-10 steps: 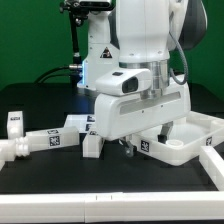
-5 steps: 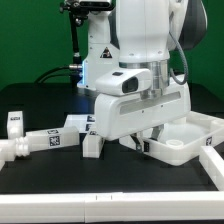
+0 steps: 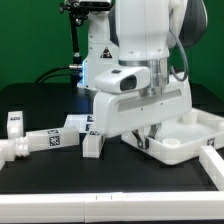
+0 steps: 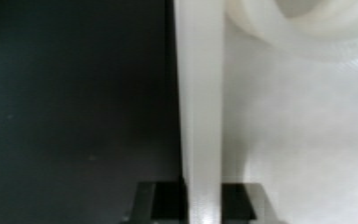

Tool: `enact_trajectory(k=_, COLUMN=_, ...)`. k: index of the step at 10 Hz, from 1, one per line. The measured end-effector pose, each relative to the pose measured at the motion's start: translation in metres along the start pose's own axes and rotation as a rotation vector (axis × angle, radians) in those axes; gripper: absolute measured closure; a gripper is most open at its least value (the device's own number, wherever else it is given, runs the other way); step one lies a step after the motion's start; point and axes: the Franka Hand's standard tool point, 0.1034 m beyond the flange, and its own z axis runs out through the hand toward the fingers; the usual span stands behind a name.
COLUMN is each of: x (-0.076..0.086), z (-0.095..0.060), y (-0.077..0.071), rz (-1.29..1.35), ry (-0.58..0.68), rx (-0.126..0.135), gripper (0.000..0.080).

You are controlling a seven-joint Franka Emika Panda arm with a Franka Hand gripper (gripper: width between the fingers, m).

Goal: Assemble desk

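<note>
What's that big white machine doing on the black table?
A robot arm is putting together a small white desk. Its gripper is shut on the thin upright rim of the desk top, which lies on the black table at the exterior view's right. The loose legs lie apart from it at the exterior view's left, not yet joined to the top.

Exterior view fronts the arm (image 3: pixel 140 50); close wrist view shares desk top (image 4: pixel 300 140).
</note>
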Motion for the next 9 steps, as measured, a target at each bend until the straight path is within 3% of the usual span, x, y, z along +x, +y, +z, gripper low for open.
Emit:
enact_trajectory(k=1, x=0.002, z=-0.021, y=0.006, rz=0.020, ry=0.000, rx=0.003, gripper=0.0746)
enact_trajectory(k=2, x=0.001, z=-0.041, y=0.012, rz=0.040, ry=-0.030, rx=0.024, gripper=0.0746)
enact_trajectory(k=3, x=0.012, z=-0.065, y=0.022, rz=0.061, ry=-0.031, rx=0.029, gripper=0.0746)
enact_trajectory(k=4, x=0.018, z=-0.070, y=0.026, rz=0.064, ry=-0.015, rx=0.020, gripper=0.0746)
enact_trajectory(k=7, x=0.013, z=-0.063, y=0.026, rz=0.068, ry=-0.028, rx=0.026, gripper=0.0745)
enact_trajectory(k=9, x=0.014, z=-0.051, y=0.055, rz=0.260, ry=-0.075, rx=0.034, gripper=0.0745)
